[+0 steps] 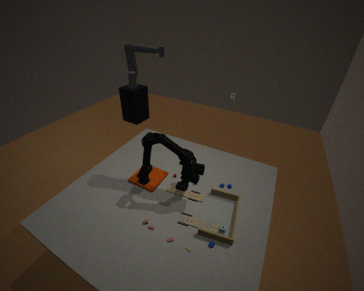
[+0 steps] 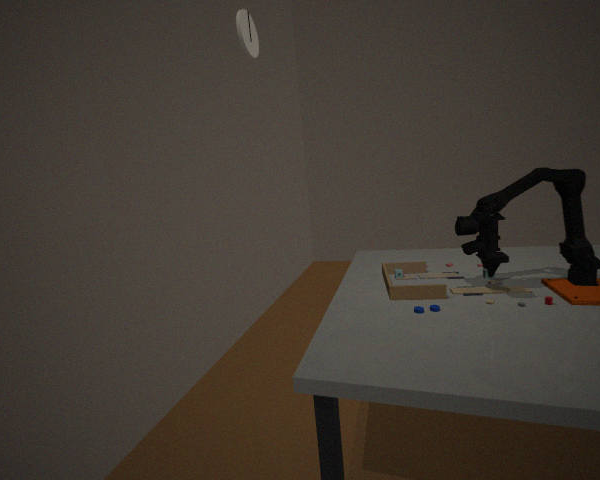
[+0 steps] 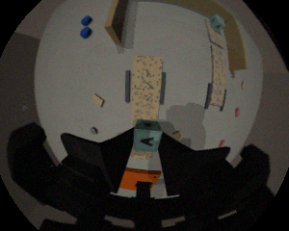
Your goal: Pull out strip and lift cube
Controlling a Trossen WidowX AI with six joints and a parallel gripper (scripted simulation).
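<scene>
My gripper (image 1: pixel 182 188) (image 2: pixel 490 273) (image 3: pixel 145 131) is shut on a teal cube (image 2: pixel 485 272) marked with an A, held above a speckled strip. The cube is hidden in the top view. That strip (image 1: pixel 195 196) (image 2: pixel 468 290) (image 3: pixel 146 82) looks in one piece where it shows, lies outside the tray frame and passes between dark rails; the cube and fingers hide part of it in the wrist view. The other strip (image 1: pixel 195 221) (image 2: pixel 437 275) (image 3: pixel 218 67) shows a seam across it. A second teal cube (image 1: pixel 222 228) (image 2: pixel 398 273) (image 3: pixel 217 22) stands on its far end.
A low wooden three-sided wall (image 1: pixel 236 216) (image 2: pixel 416 292) surrounds the far strip end and opens toward the arm. Blue discs (image 1: pixel 222 185) (image 2: pixel 418 310) (image 3: pixel 86 20) lie outside it. A red cylinder (image 1: pixel 175 175) (image 2: pixel 548 300) stands near the orange base plate (image 1: pixel 157 176). Small scraps lie around.
</scene>
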